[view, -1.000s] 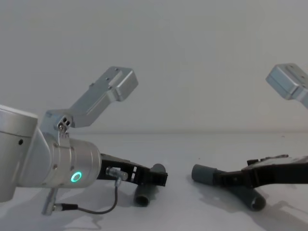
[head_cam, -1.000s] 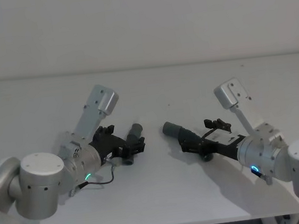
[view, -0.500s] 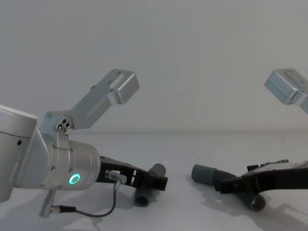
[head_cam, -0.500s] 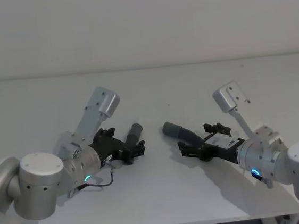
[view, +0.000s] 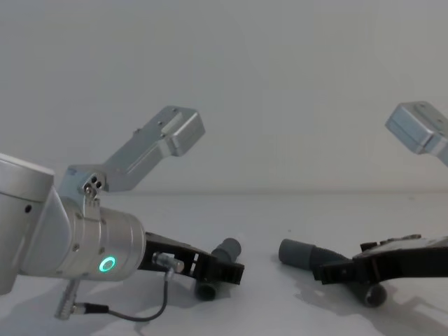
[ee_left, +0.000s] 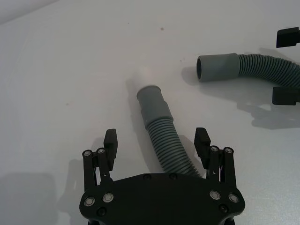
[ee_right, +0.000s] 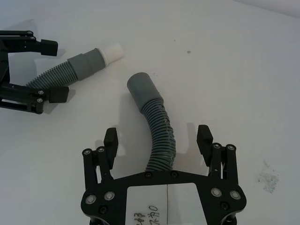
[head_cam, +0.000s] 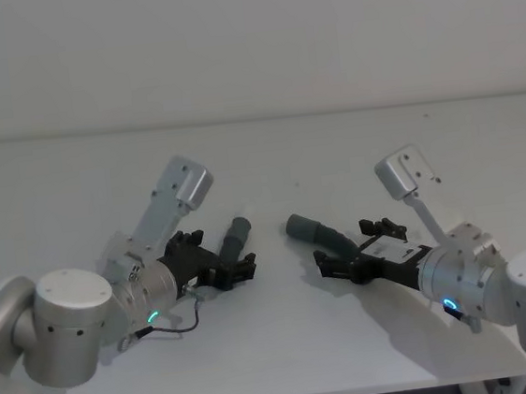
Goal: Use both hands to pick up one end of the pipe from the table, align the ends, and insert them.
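Left gripper (ee_left: 156, 136) standing wide open, straddling ribbed body of left hose (ee_left: 159, 123) lying on desk (ee_left: 56, 70). Right gripper (ee_right: 157, 132) likewise gaping around right hose (ee_right: 159, 121). Risk: gripping well behind cuffs, hoses flexing or rolling, ends misaligning during insertion.

The white table (head_cam: 287, 336) is carrying two grey corrugated hoses, both resting on its surface and lying apart from each other. The left hose (head_cam: 238, 230) is lying with its smooth cuff (ee_left: 152, 101) pointing away from the robot — a short white tip (ee_left: 143, 75) is sticking out of that cuff. The right hose (head_cam: 315, 230) is curving across the tabletop, its open cuff (ee_left: 214, 68) lying nearest the left hose. A dark speck (ee_right: 188, 51) and a faint scuff (ee_right: 268, 180) are marking the surface.
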